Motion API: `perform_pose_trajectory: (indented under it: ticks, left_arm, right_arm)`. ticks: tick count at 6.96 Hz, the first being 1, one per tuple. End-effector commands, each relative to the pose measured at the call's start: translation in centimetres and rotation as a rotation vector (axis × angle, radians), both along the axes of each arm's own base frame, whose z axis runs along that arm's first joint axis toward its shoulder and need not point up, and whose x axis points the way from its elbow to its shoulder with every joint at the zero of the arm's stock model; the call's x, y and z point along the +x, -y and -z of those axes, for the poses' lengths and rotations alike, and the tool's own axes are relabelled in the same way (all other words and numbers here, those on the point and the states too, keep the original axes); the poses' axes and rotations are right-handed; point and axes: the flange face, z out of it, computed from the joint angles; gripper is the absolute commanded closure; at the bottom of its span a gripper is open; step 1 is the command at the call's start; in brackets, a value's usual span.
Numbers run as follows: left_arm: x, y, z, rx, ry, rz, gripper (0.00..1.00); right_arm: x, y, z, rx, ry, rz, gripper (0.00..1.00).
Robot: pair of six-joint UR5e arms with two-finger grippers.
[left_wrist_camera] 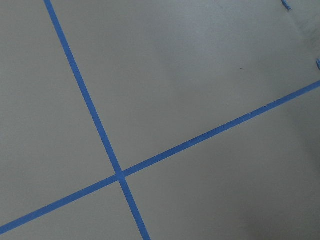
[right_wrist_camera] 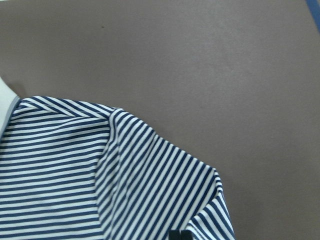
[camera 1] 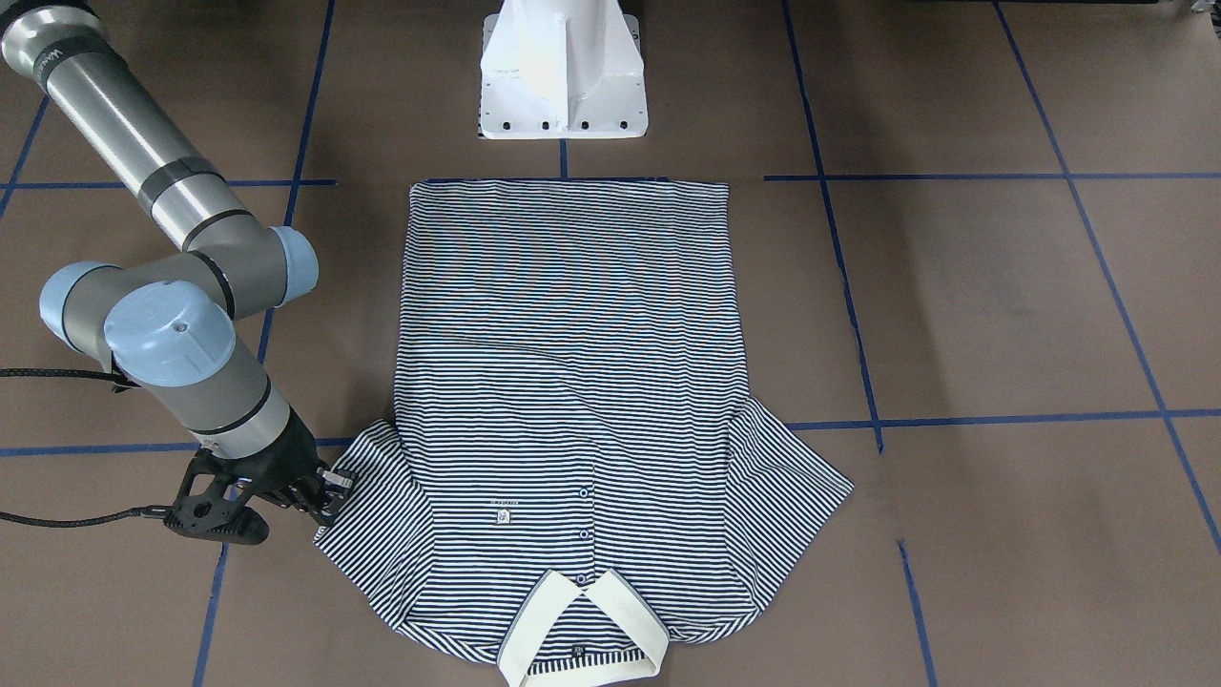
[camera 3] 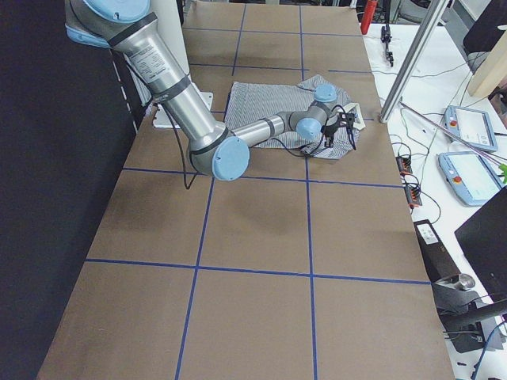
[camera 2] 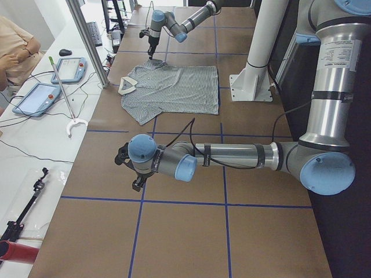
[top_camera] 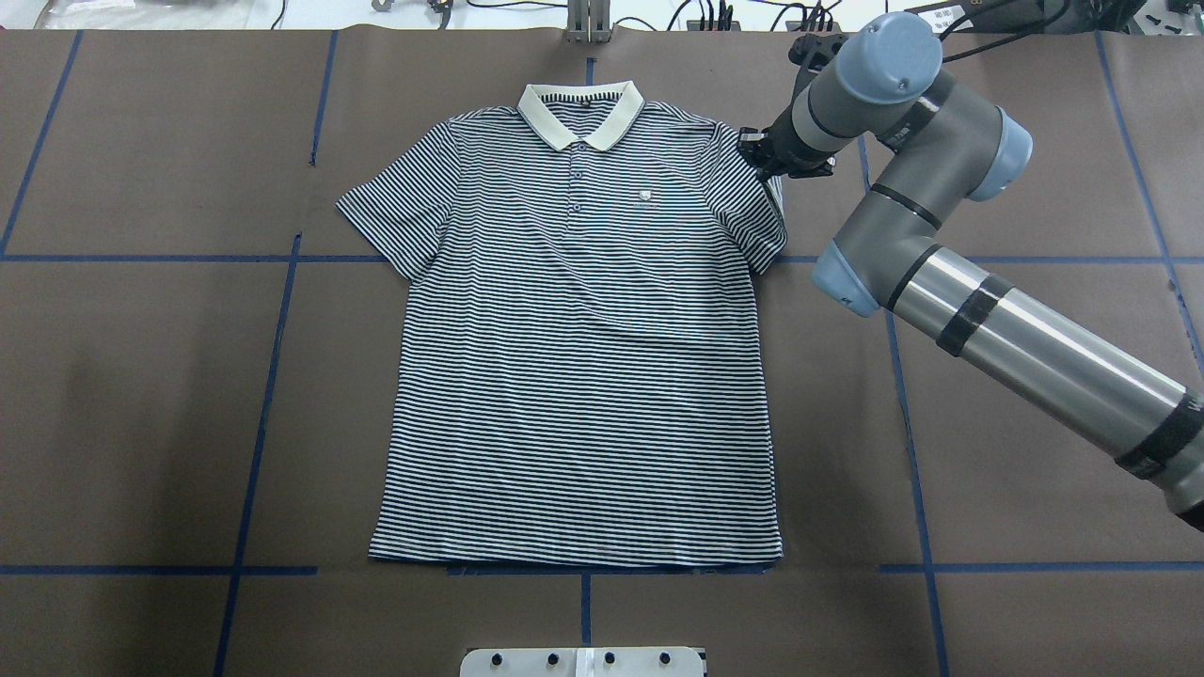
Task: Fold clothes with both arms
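Judging the fold only just begun, we see the polo shirt [camera 1: 572, 382] spread flat, front up, on the table [camera 1: 1002, 315], its hem just before the white pedestal base [camera 1: 563, 67] and its cream collar [camera 1: 620, 611] at the end farthest from it. Our right gripper [camera 1: 332, 491] sits at the outer edge of one sleeve [camera 1: 377, 506], far from the base, and our left gripper [camera 2: 134, 176] hangs well off from the base over the table. The right's jaws are pinched, but we cannot tell whether the left's are apart or pinched, and next the left likely needs a firm pinch on the cloth. The chest logo patch [camera 1: 503, 516] is too small for us to read.
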Motion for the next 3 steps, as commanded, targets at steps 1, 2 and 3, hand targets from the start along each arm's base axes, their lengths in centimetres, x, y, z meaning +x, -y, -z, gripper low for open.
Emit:
perform_pose_trajectory:
  ticks: [1, 2, 3]
  left_arm:
    - [0.2, -0.1, 0.3, -0.003, -0.039, -0.012, 0.0]
    - [0.2, -0.1, 0.3, -0.005, -0.039, -0.01, 0.0]
    - [0.2, -0.1, 0.3, -0.005, -0.039, -0.01, 0.0]
  right_arm:
    - [-6.0, 1.8, 6.0, -0.01, -0.01, -0.059, 1.0]
    - [-7.5, 1.6, 5.7, -0.005, -0.036, -0.067, 1.0]
    - [-7.9, 1.7, 5.4, -0.007, -0.048, -0.074, 1.0]
